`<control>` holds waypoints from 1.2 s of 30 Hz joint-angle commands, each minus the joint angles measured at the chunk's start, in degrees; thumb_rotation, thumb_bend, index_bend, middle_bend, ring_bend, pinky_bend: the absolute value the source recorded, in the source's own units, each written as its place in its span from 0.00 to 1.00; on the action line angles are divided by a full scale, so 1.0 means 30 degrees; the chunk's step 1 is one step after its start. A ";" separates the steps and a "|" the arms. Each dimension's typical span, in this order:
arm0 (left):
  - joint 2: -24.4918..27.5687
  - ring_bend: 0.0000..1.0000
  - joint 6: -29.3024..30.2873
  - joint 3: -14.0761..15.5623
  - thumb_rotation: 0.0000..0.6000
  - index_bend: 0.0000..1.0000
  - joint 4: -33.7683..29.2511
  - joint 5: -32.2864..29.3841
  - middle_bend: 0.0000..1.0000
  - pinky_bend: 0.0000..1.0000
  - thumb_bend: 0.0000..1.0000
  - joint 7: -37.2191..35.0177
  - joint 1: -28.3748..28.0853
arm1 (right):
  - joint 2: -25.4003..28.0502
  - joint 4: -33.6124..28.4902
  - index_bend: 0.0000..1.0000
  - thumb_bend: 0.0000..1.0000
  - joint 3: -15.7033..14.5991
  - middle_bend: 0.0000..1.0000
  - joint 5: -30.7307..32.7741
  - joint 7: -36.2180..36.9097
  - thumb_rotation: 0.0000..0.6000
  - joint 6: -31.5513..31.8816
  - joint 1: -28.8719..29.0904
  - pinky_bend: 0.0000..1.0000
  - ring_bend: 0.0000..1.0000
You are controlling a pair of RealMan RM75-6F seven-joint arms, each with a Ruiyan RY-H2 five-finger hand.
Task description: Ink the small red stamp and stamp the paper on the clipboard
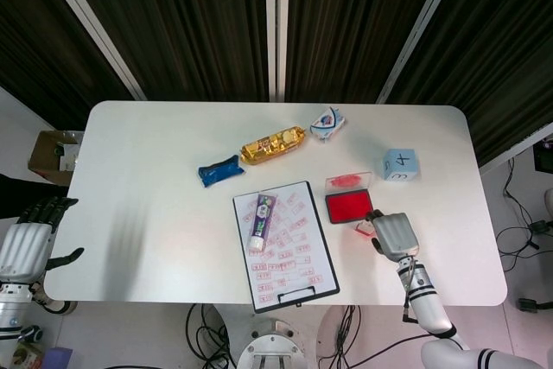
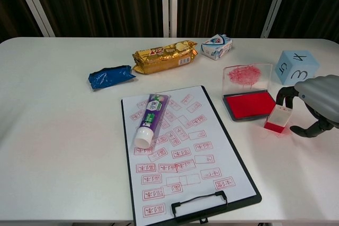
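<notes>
Right hand: fingers spread around stamp, contact unclear; head view hid most of stamp.
Left hand: empty, fingers apart, off table.
Stamp: upright, red base down.

Two views of one table
It is seen from high overhead and, nearer, from chest height; the clipboard is shared.

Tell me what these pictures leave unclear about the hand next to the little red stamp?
- Contact: in the chest view the right hand has fingers around the small red stamp, but actual touch is too small to tell.
- Head view: the right hand covers most of the stamp.
- Left hand: off the white table; absent from the chest view.
- Printed red marks on the clipboard paper: too small to read.
</notes>
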 commanded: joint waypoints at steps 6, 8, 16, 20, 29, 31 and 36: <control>-0.0017 0.17 -0.0050 -0.0007 1.00 0.21 0.0037 -0.0016 0.21 0.24 0.00 -0.0033 -0.0011 | -0.0119 0.0216 0.40 0.22 -0.0070 0.39 0.0061 0.0003 1.00 -0.0186 0.0225 0.90 0.69; 0.0002 0.17 -0.0046 -0.0015 1.00 0.21 0.0042 -0.0035 0.21 0.24 0.00 -0.0041 -0.0001 | -0.0142 0.0246 0.40 0.22 -0.0121 0.38 0.0015 0.0029 1.00 -0.0241 0.0293 0.90 0.69; 0.0041 0.17 -0.0076 -0.0010 1.00 0.21 0.0038 -0.0067 0.22 0.24 0.00 -0.0095 0.0021 | -0.0262 0.0362 0.41 0.22 -0.0305 0.38 -0.0205 0.0196 1.00 -0.0227 0.0417 0.90 0.69; 0.0010 0.17 -0.0114 0.0008 1.00 0.21 0.0063 -0.0052 0.21 0.24 0.00 -0.0115 0.0013 | -0.0262 0.0403 0.43 0.22 -0.0393 0.38 -0.0382 0.0332 1.00 -0.0195 0.0466 0.90 0.69; 0.0069 0.17 -0.0097 -0.0027 1.00 0.21 -0.0038 -0.0004 0.22 0.24 0.00 -0.0036 -0.0019 | -0.0307 0.0588 0.44 0.22 -0.0358 0.38 -0.0568 0.0651 1.00 -0.0063 0.0564 0.90 0.69; 0.0081 0.17 -0.0110 -0.0022 1.00 0.21 -0.0075 0.0002 0.21 0.24 0.00 0.0003 -0.0025 | -0.0304 0.0718 0.44 0.22 -0.0382 0.38 -0.0772 0.0883 1.00 -0.0075 0.0635 0.90 0.69; 0.0079 0.17 -0.0145 -0.0020 1.00 0.21 -0.0140 -0.0016 0.21 0.24 0.00 0.0081 -0.0035 | -0.0347 0.1128 0.44 0.23 -0.0476 0.38 -0.1295 0.1548 1.00 -0.0038 0.0753 0.90 0.69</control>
